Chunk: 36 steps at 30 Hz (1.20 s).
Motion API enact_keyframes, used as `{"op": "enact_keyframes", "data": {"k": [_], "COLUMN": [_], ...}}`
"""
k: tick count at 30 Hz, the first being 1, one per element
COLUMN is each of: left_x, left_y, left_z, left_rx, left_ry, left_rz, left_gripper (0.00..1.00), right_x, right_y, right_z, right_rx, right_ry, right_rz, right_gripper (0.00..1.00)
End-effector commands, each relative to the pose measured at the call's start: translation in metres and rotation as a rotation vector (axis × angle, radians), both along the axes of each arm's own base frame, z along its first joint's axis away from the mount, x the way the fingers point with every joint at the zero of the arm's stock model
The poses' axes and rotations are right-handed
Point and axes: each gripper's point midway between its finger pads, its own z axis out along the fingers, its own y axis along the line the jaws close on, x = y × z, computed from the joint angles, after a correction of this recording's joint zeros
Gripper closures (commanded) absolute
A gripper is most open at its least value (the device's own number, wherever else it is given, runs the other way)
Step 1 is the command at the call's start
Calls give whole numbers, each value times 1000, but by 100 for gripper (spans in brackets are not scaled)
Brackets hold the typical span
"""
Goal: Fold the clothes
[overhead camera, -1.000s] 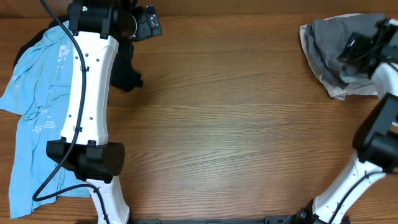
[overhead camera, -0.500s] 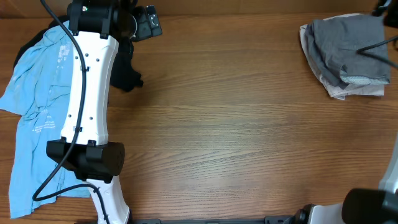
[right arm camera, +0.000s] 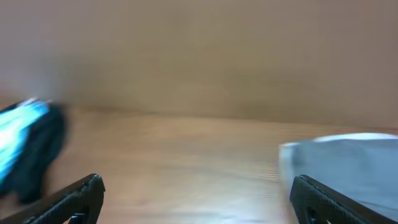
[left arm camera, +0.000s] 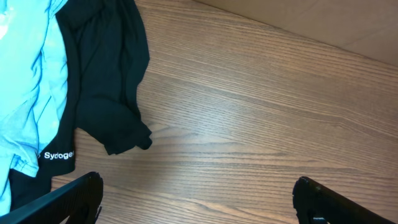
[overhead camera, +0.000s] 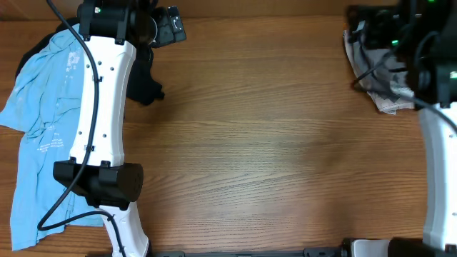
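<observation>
The clothes lie in two places. A light blue printed shirt (overhead camera: 39, 114) is spread at the table's left, with a black shirt (overhead camera: 145, 82) bunched beside it. Folded grey shorts (overhead camera: 373, 77) sit at the back right, mostly hidden under my right arm (overhead camera: 435, 143). My left gripper (left arm camera: 199, 202) is open above bare wood, just right of the black shirt (left arm camera: 106, 81) and touching nothing. In the blurred right wrist view, my right gripper (right arm camera: 199, 199) is also open and empty, and the grey shorts (right arm camera: 348, 168) are by its right finger.
The wooden table (overhead camera: 271, 150) runs between the two piles. My left arm (overhead camera: 100, 107) lies over the blue shirt's right side. A plain wall shows beyond the table's back edge (left arm camera: 348, 31).
The right arm lifted off the grey shorts, swung almost out of the overhead view, and now sits over them again, covering most of the pile. The left arm has not moved.
</observation>
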Motion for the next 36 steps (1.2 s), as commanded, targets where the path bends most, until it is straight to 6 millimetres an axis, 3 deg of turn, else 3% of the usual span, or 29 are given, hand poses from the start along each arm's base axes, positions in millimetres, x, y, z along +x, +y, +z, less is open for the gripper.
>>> {"op": "enact_keyframes", "data": {"k": [1,5,12,20,26,31,36], "left_x": [1,1,1,1,1,1,1], "left_y": [2,2,2,2,2,2,2], "left_z": [-3,-3,-3,-3,-3,-3,-3], "left_rx": [19,19,19,19,19,19,19], "left_ry": [2,2,2,2,2,2,2], "left_rz": [1,1,1,1,1,1,1], "left_gripper": [0,0,0,0,0,0,0], "right_x": [-27,-51,-77,-61,-44,-52,-80], "right_y": [44,64,62,58,52,49,31], "right_z": [6,-22,-50,-36,2,15,-9], "right_rx": [60,63,57,48,31,31,113], "right_ry": [27,173,339,249,36,-112,-246], "right_rz": [160,213,205,186,157,148,78], "right_gripper": [0,0,0,0,0,0,0]}}
